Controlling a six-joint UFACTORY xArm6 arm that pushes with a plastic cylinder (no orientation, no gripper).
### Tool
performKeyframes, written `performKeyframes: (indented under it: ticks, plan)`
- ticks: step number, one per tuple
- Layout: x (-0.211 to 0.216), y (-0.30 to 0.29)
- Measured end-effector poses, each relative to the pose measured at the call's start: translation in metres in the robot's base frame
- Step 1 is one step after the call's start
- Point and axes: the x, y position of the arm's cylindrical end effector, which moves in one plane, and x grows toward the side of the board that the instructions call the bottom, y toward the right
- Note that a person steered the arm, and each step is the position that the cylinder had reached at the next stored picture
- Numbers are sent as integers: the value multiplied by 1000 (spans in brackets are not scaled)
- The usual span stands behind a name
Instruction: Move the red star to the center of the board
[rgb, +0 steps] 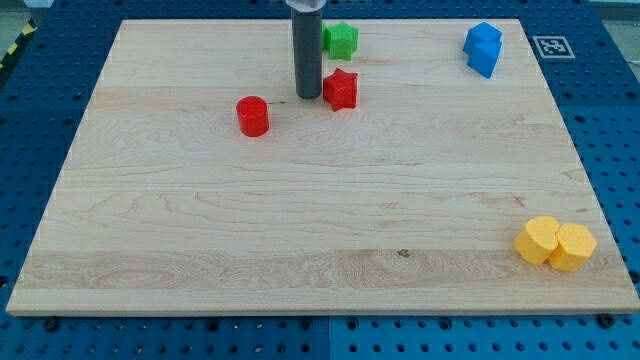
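The worktop (320, 240) is carrying every block, and a black-and-white marker tag (549, 46) is sitting beyond its top right corner. I am carrying no claw; my tip (308, 96) is resting just left of the red star (341, 90), with the green block (342, 40) sitting above and the red cylinder (252, 116) lying left, apart

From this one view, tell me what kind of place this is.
Probably a robotics lab bench: a wooden board lies on a blue perforated table, with a printed marker beside it. My tip sits just left of the red star.
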Motion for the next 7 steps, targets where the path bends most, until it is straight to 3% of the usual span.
performKeyframes:
  ticks: [1, 2, 7]
  plan:
    - [-26, 27]
    - [-24, 65]
    - [23, 33]
